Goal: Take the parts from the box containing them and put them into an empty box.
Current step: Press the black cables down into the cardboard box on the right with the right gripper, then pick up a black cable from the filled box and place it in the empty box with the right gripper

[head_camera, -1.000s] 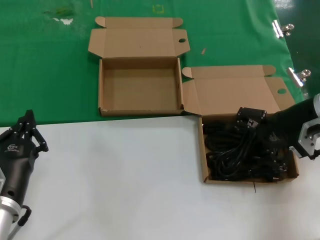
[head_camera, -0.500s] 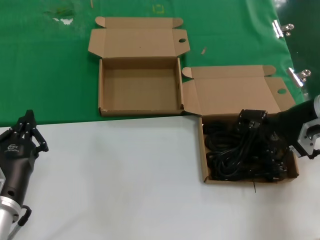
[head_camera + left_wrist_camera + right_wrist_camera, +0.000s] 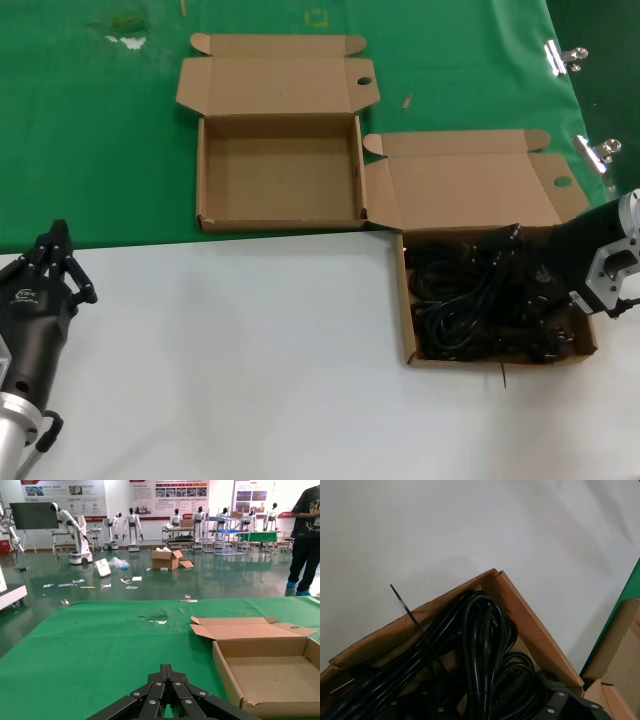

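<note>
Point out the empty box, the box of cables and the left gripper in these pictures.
empty box [image 3: 280, 172], head view, on its bare brown floor.
box of cables [image 3: 470, 185], head view, on its open lid flap.
cables [image 3: 470, 300], head view, on the middle of the black tangle.
left gripper [image 3: 55, 255], head view, between its fingertips.

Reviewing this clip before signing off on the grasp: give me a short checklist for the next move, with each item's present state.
1. Right gripper down at the cables in the full box: ok.
2. Right gripper's grip on a cable: cannot tell; its tips are buried in the tangle.
3. One bundle separable from the rest: not ok; the cables look intertwined.
4. Empty box open, floor bare, flap folded back: ok.
5. Left gripper out of the way, parked on the white table at the robot's left: ok.
</note>
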You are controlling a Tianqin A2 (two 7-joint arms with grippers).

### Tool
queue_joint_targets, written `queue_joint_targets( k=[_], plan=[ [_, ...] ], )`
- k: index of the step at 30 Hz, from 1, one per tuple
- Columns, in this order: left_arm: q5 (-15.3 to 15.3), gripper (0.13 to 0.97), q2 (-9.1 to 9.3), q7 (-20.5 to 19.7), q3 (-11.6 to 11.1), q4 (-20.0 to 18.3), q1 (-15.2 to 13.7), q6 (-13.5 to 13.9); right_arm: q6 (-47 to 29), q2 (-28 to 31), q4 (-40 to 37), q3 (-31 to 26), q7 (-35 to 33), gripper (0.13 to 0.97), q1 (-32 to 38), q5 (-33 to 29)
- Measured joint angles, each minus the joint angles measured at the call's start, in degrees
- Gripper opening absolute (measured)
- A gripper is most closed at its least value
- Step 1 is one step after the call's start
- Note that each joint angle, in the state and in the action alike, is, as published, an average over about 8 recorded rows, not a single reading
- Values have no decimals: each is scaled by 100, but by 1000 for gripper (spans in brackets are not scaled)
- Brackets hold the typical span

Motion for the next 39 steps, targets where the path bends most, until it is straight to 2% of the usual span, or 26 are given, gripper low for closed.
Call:
queue_joint_targets(
  k=[3, 9, 20, 23, 29, 35, 39],
  plan=[
    [0, 140, 0, 0, 0, 0, 0, 0, 9, -16, -24, -7, 22, 679, 30, -36],
    [0, 140, 0, 0, 0, 0, 0, 0, -61, 117, 378, -36, 386, 523, -85, -99],
    [0, 140, 0, 0, 0, 0, 0, 0, -426, 706, 1970, -126, 1988, 286, -676, -165],
    [0, 140, 0, 0, 0, 0, 0, 0, -477, 788, 2207, -140, 2254, 260, -764, -163],
    [0, 140, 0, 0, 0, 0, 0, 0, -399, 760, 2180, -160, 2220, 182, -756, -168],
    [0, 140, 0, 0, 0, 0, 0, 0, -260, 655, 1912, -171, 1954, 173, -643, -185],
    [0, 140, 0, 0, 0, 0, 0, 0, -238, 646, 1918, -156, 2010, 168, -602, -172]
  ],
)
